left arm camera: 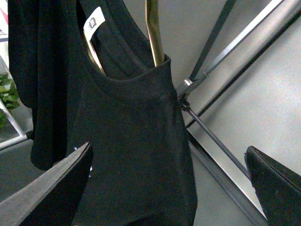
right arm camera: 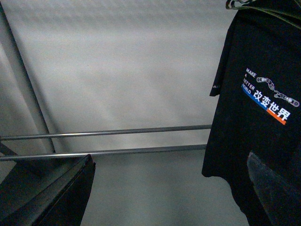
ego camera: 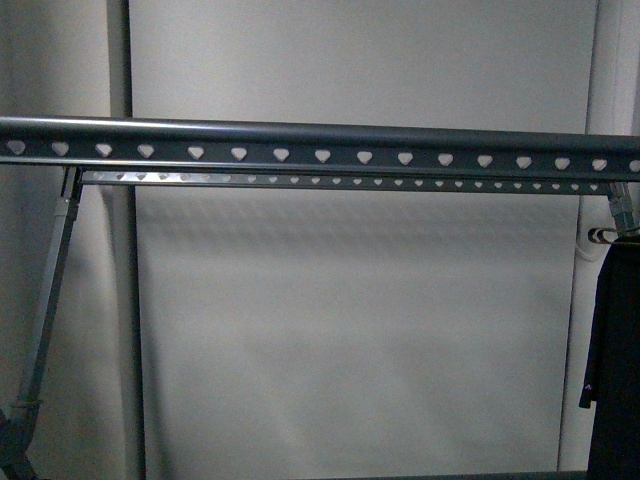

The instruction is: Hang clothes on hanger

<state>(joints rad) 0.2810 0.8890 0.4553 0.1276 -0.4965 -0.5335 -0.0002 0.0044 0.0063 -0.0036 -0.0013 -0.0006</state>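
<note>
The grey rack's rail (ego camera: pixel 320 150) with heart-shaped holes spans the front view; neither gripper shows there. In the right wrist view the black T-shirt (right arm camera: pixel 256 127) with the chain graphic and orange-and-white print hangs from a wire hanger hook (right arm camera: pixel 240 4). My right gripper (right arm camera: pixel 169 188) is open and empty, one finger (right arm camera: pixel 277 188) in front of the shirt's lower part. In the left wrist view a black shirt (left arm camera: pixel 136 141) with a white neck label (left arm camera: pixel 94 23) hangs on a tan coat hanger (left arm camera: pixel 154 33); its print is hidden. My left gripper (left arm camera: pixel 169 155) is open, close to this shirt.
A second punched rail (ego camera: pixel 340 181) runs behind the first, with a slanted leg (ego camera: pixel 45 300) at the left. A dark garment with a tiny white logo (ego camera: pixel 615 370) hangs at the right edge. Thin rack bars (right arm camera: pixel 108 133) cross behind. Another dark garment (left arm camera: pixel 37 70) hangs beside the labelled shirt.
</note>
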